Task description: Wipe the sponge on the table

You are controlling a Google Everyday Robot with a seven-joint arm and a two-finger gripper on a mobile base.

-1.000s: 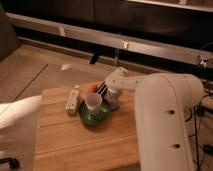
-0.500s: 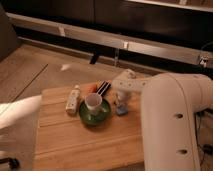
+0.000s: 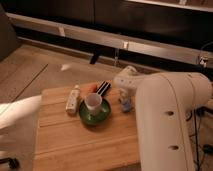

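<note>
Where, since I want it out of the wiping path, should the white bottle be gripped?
Probably across its mid-body, from above: the white bottle lies on its side on the table with the green bowl close beside it, so closing across its narrow width suits. The gripper is down at the sponge, beyond the bowl.
</note>
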